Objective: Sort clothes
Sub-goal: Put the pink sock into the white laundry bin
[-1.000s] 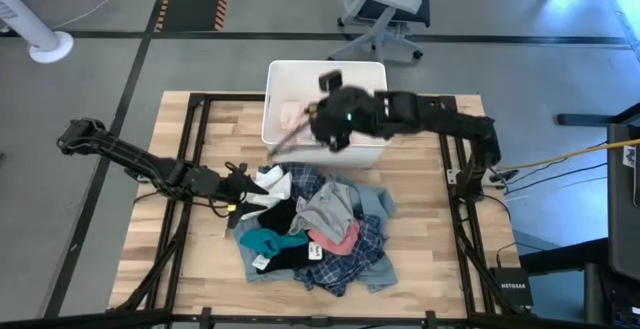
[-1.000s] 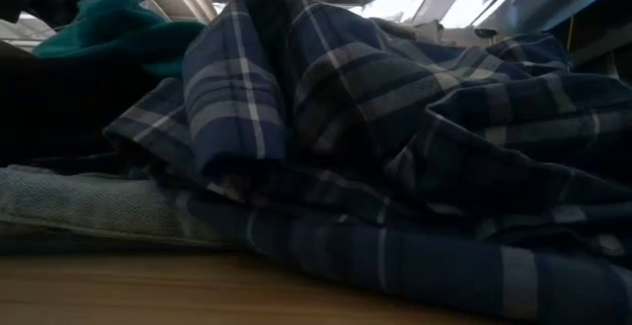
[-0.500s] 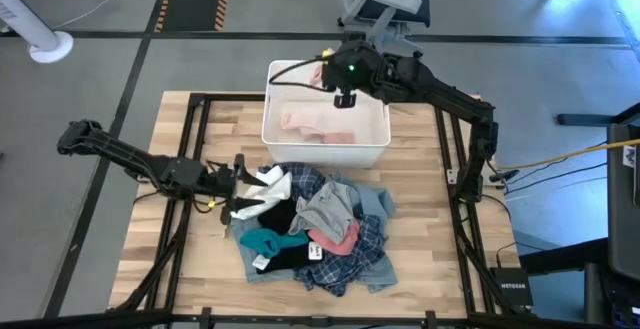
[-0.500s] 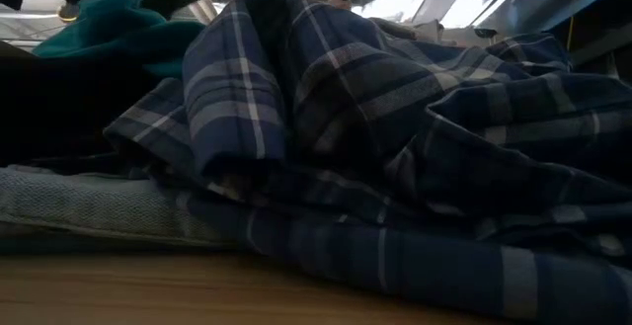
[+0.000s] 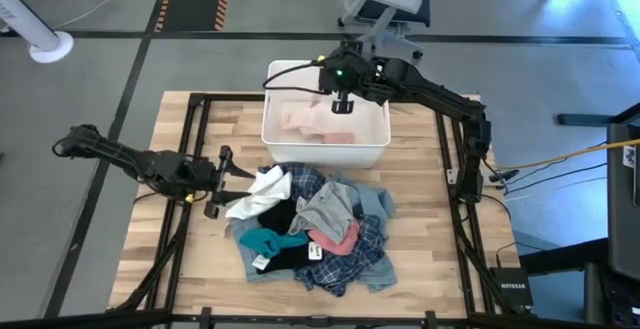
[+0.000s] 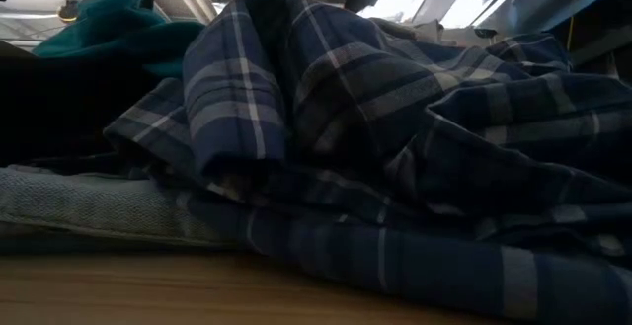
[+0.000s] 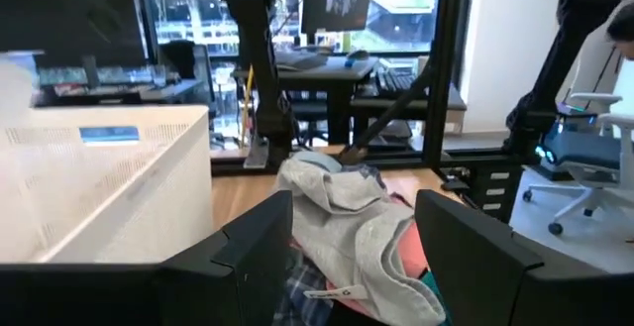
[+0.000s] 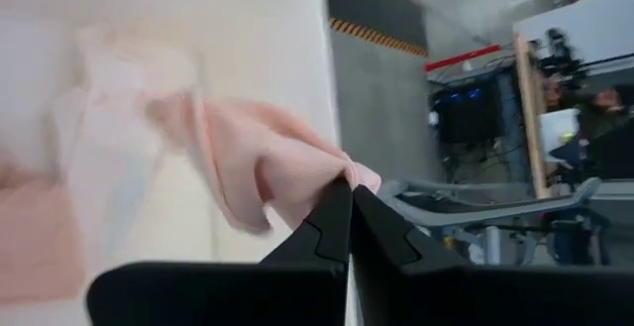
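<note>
The clothes lie heaped at mid table: blue plaid shirt, teal piece, light denim, a white piece and a grey one. My left gripper stands open and level just left of the heap; the grey piece lies beyond its fingers and it touches nothing. My right gripper hangs over the far part of the white bin, shut on a pink garment. More pink cloth lies on the bin's floor. My right gripper pinches a bunched bit of the pink garment between the very ends of its two fingers. The fingers slant down from above the bin. The cloth trails slack from the fingertips down into the bin; one layer or several, I cannot tell.
The bin stands at the table's far middle, against the dark frame rails. Bare wood shows left of the heap and right of it. An office chair stands behind the table.
My right gripper has carried the pink garment from the bin's near side to its far side, still shut; much of the cloth now lies in the bin. My left gripper has drawn back from the heap toward the table's left edge, risen a little and rolled, staying open.
</note>
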`<state>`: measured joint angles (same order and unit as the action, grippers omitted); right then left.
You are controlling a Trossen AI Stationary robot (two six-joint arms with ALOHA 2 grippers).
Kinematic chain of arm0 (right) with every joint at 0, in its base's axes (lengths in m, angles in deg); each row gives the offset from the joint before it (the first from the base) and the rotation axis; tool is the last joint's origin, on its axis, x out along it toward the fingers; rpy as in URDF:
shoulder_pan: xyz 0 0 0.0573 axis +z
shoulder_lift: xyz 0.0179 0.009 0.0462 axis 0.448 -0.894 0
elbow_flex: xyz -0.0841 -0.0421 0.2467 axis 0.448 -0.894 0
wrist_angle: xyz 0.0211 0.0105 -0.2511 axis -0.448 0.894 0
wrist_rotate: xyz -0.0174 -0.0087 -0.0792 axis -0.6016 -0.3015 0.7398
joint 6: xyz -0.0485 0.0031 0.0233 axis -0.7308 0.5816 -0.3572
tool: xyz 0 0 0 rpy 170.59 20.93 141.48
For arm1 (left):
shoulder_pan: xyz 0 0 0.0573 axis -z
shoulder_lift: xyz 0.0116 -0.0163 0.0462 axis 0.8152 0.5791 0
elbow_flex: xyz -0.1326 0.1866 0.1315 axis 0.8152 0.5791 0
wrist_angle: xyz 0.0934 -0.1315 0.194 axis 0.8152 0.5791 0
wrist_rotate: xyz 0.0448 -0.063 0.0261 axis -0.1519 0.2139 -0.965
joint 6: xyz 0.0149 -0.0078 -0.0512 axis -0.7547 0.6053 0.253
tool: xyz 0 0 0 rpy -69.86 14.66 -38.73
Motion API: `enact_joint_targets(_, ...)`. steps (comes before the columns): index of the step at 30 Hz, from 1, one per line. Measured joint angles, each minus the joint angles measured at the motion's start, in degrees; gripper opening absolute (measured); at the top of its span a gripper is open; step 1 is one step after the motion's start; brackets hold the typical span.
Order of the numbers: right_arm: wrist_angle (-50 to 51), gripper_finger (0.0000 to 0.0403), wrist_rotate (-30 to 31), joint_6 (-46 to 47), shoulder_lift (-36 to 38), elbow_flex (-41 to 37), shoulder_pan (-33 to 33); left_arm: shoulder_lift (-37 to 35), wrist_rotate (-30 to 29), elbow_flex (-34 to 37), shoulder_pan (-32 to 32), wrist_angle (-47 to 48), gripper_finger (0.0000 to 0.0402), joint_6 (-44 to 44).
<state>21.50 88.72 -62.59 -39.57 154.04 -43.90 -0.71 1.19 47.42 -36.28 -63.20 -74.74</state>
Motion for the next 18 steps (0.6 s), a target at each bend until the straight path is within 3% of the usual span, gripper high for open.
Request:
enact_joint_targets(5, 2.25, 0.001, -0.71, 2.57, -0.15, -0.02, 0.0, -2.1, 0.01, 0.0, 0.0, 3.67, 0.021, -0.12)
enact_joint_targets(10, 2.7, 0.0017, -5.38, 5.81, -1.09, -0.04, -0.09, -2.98, -0.01, 0.02, 0.0, 5.57, 0.021, -1.15)
enact_joint_targets(14, 1.9, 0.0064, -4.54, 5.63, -1.94, -0.04, 0.12, -2.98, 0.01, 0.03, 0.0, 5.46, 0.021, -1.16)
enact_joint_targets(18, 0.82, 0.0128, 2.41, 2.67, -1.6, -0.04, 1.27, -2.97, 0.01, 0.02, 0.0, 5.5, 0.021, -0.76)
